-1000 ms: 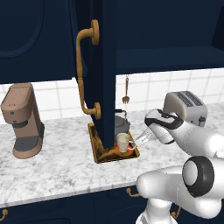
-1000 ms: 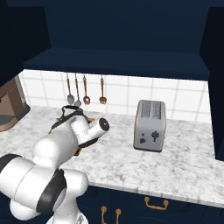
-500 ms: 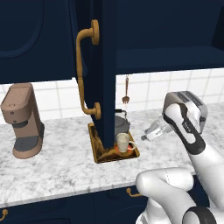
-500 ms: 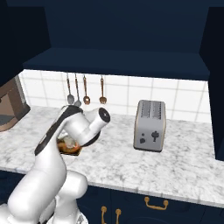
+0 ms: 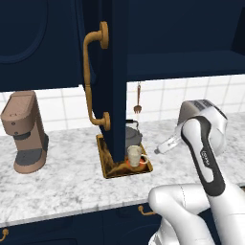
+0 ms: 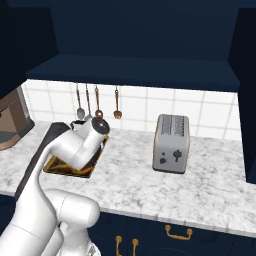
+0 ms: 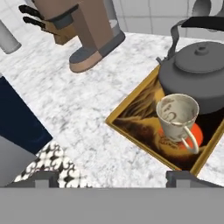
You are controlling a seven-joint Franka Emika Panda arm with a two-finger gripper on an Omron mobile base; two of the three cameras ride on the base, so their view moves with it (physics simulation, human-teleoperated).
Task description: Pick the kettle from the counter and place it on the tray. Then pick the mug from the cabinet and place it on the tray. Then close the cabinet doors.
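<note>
The cabinet hangs open above the desk, and one of the cabinet doors stands swung out edge-on straight over the tray, its long brass handle facing the coffee machine. On the far side of the tray from that machine sits the toaster. On the tray the kettle sits upright at the wall end, and the mug stands upright in front of it, touching or nearly touching it, partly over the orange-red spot. Both placements look done, so the step in hand is most likely closing the doors.

The gripper hangs beside the tray on the toaster side, apart from the mug, its jaws spread wide and holding nothing.

To do this well, I would lift the hand clear of the mug and kettle before swinging toward the door, since a low sweep could knock the mug off. The push is best placed on the door's flat face, away from its hinge edge, not on the curved handle, where the fingers could slip. Follow the door's arc with a steady push until it sits flush. Another door edge shows at the right of the right base view; it probably needs the same treatment.
</note>
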